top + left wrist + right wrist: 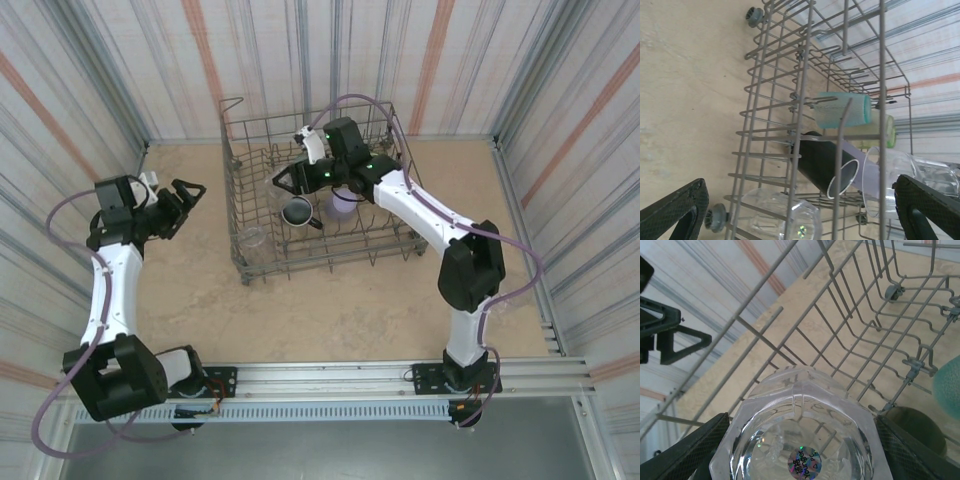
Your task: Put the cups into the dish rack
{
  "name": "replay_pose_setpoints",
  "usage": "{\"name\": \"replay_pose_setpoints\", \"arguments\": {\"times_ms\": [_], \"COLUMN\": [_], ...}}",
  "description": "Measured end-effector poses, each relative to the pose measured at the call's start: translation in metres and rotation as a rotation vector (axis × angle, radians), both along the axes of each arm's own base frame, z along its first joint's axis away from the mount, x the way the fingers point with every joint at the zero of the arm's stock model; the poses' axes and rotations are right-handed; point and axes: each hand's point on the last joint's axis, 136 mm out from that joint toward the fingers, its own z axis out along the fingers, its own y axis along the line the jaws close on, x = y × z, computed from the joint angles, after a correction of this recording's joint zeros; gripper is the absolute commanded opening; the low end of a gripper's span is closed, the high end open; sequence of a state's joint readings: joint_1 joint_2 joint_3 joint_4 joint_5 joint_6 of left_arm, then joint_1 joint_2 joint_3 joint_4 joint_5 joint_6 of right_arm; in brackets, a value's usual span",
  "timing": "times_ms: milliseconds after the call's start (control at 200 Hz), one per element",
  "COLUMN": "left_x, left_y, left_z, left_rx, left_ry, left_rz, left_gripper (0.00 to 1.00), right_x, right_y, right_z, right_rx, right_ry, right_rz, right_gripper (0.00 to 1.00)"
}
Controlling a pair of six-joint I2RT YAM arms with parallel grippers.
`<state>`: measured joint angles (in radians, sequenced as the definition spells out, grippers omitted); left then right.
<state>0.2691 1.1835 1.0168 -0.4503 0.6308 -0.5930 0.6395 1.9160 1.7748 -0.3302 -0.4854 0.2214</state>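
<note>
Rack (232,205): grey wire, standing mid-bench (330,310). Inside it we count:
- black mug (298,212), mouth showing from above
- purple cup (343,205), just beside the mug
- teal cup (842,110) and green cup (883,131), side by side
- clear cup (253,238), at the near left corner

We list a second clear cup (800,435) clamped in the right fingers (287,180), held over the rack's inside. Left fingers (188,195): spread wide, empty, over the bench beside the rack's left wall

In the dish rack (390,232), a mug (297,211) sits central, one tumbler (342,205) right of centre, another tumbler (252,238) in the near-left corner.
</note>
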Motion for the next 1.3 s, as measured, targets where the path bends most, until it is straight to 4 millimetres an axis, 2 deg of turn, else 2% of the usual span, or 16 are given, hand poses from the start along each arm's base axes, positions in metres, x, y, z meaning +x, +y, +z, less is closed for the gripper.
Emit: {"name": "replay_pose_setpoints", "arguments": {"times_ms": [416,566,741,1037,1303], "left_x": [0.007,0.007,0.008,0.008,0.006], "left_y": [0.015,0.022,0.025,0.027,0.03], "left_z": [-0.038,-0.037,-0.035,-0.04,-0.041], "left_rx": [0.029,0.018,-0.006,-0.029,-0.047], "left_ry": [0.084,0.079,0.065,0.077,0.079], "left_rz": [0.016,0.028,0.029,0.032,0.041], "left_gripper": [0.99,0.99,0.99,0.99,0.99], "right_x": [0.007,0.007,0.009,0.004,0.002], "right_y": [0.046,0.063,0.081,0.088,0.09], "right_z": [-0.003,-0.016,-0.042,-0.076,-0.077], "right_rx": [-0.095,-0.145,-0.236,-0.341,-0.371], "right_ry": [-0.189,-0.225,-0.246,-0.241,-0.248], "right_rz": [0.092,0.115,0.127,0.143,0.143], "right_gripper": [0.29,0.3,0.29,0.29,0.28]}}
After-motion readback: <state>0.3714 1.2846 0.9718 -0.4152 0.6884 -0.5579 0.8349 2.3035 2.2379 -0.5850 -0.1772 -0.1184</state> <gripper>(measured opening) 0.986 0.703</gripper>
